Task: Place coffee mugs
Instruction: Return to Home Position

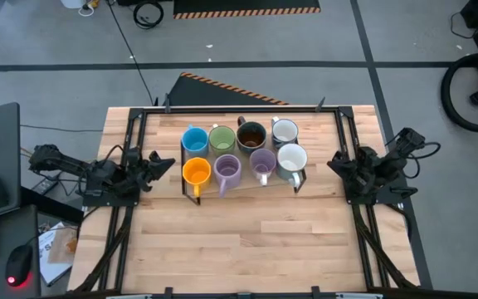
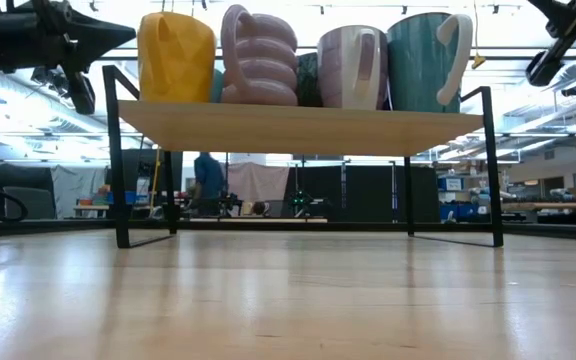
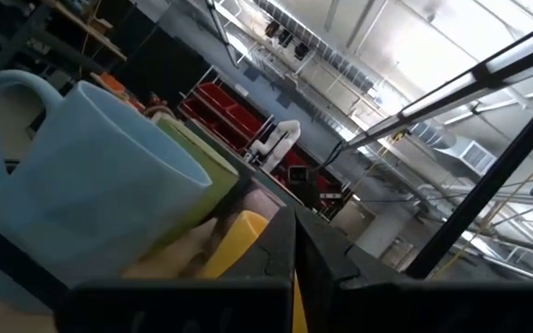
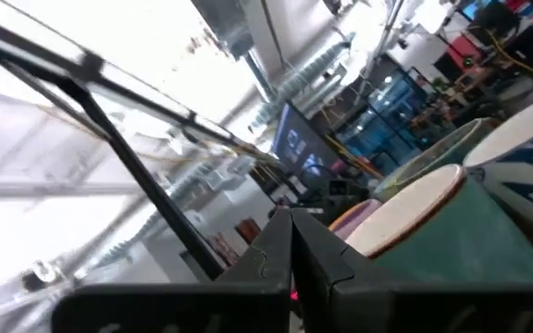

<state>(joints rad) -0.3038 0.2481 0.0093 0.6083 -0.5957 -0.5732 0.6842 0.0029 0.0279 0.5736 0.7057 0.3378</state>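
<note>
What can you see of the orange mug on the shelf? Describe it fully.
The orange mug is small, round and glossy, like glazed ceramic, with faceted sides. It stands upright on the wooden shelf, at the front row's left end in the high view. A purple mug stands close beside it, a blue mug behind; contact is unclear. Its handle points toward the front.

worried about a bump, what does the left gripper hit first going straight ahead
Probably the orange mug at the left end of the shelf; the left gripper, shut, points at it at mug height. Depth is unclear.
</note>
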